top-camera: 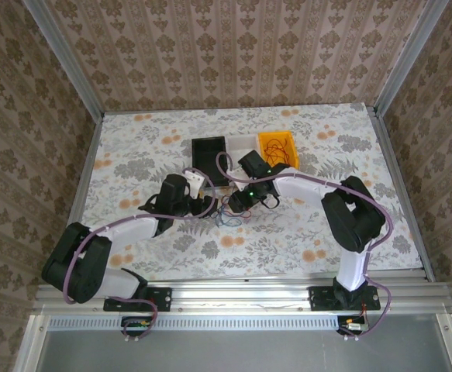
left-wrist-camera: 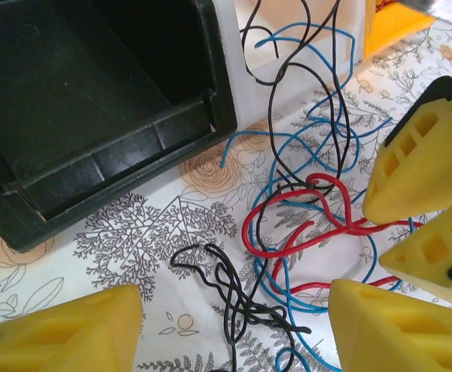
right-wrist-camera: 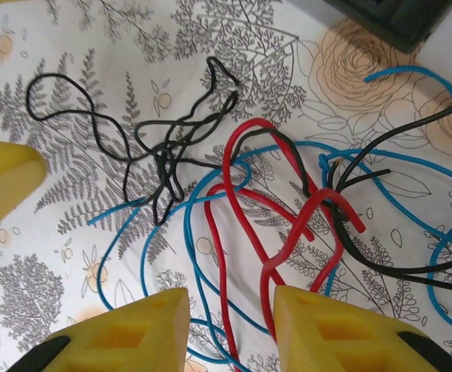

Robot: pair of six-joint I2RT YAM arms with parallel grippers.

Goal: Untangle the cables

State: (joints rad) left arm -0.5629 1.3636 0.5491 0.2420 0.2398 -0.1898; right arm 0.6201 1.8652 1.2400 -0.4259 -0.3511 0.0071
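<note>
The cables lie in a loose tangle on the floral table: a red loop, long blue strands and a kinked black one. In the top view this tangle sits between both grippers. My left gripper is partly open well above the table, and the black cable's knotted part lies between its yellow fingers, untouched. My right gripper is open too, low over the tangle, with red and blue strands running through the gap. Its fingers also show at the right of the left wrist view.
Three bins stand in a row behind the tangle: a black one, a white one and a yellow one holding wires. Some blue and black strands reach up against the white bin. Patterned walls enclose the table.
</note>
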